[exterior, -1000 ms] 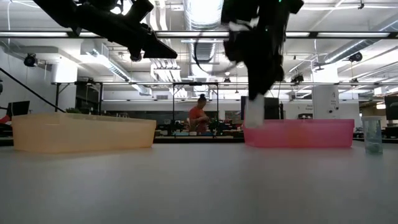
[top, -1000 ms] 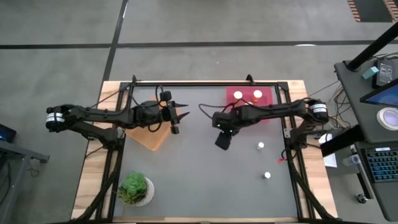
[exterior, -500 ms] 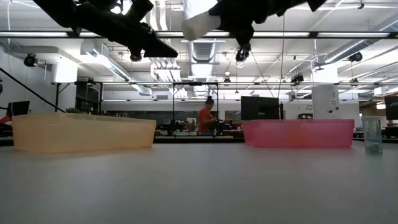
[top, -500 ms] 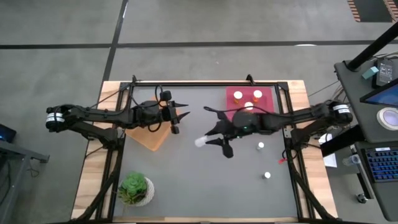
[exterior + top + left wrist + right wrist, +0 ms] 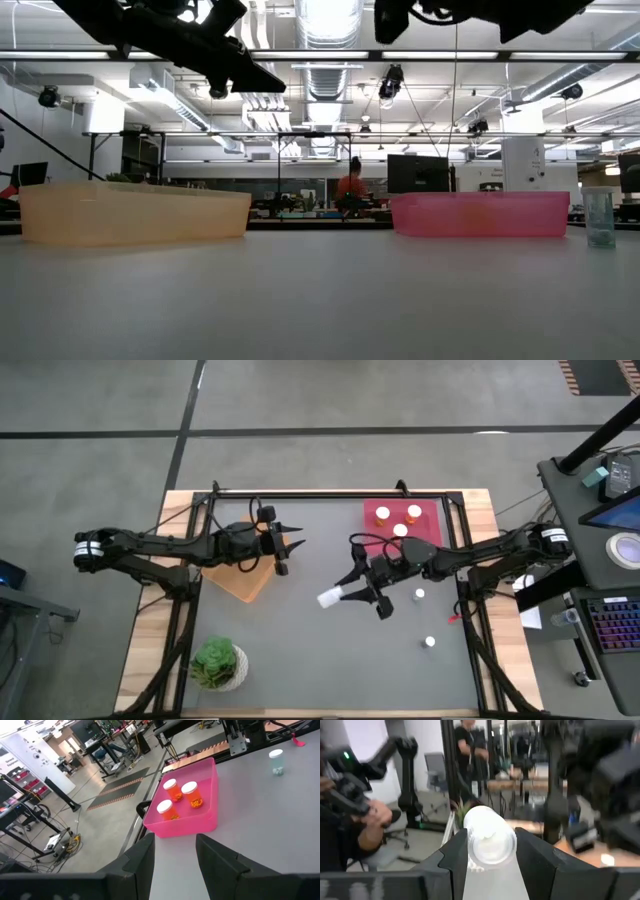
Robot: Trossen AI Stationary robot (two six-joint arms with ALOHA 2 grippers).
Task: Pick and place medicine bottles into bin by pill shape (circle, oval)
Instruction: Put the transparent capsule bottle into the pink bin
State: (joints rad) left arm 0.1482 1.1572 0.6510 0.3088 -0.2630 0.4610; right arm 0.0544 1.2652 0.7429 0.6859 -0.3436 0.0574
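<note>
My right gripper [image 5: 347,595] is shut on a white medicine bottle [image 5: 328,598] high above the middle of the table; the bottle also shows between the fingers in the right wrist view [image 5: 489,840]. The pink bin [image 5: 378,512] at the far right holds three orange bottles [image 5: 181,795]. Two small bottles [image 5: 419,595] [image 5: 429,642] stand upright on the table at the right. My left gripper [image 5: 290,546] is open and empty, held high beside the orange bin [image 5: 243,575]. My right gripper pinches the white bottle between its two fingers [image 5: 456,856], by the bottle's sides near the end toward the wrist [image 5: 495,880]. The fingers come level from the table's right and lie along the bottle. The bottle lies about level, lifted clear, its free end [image 5: 324,599] toward the table's left.
A potted green plant [image 5: 217,663] stands at the near left corner. The orange bin [image 5: 135,212] and pink bin [image 5: 480,214] stand at the table's far side, and a clear bottle [image 5: 599,216] at the right. A person [image 5: 351,190] is far behind the table.
My right gripper has risen with the white bottle and tipped from pointing down to level, pointing toward the table's left, then drifted slightly toward the near edge. The bottle, hanging low beside the pink bin before, now lies level high above the table.
</note>
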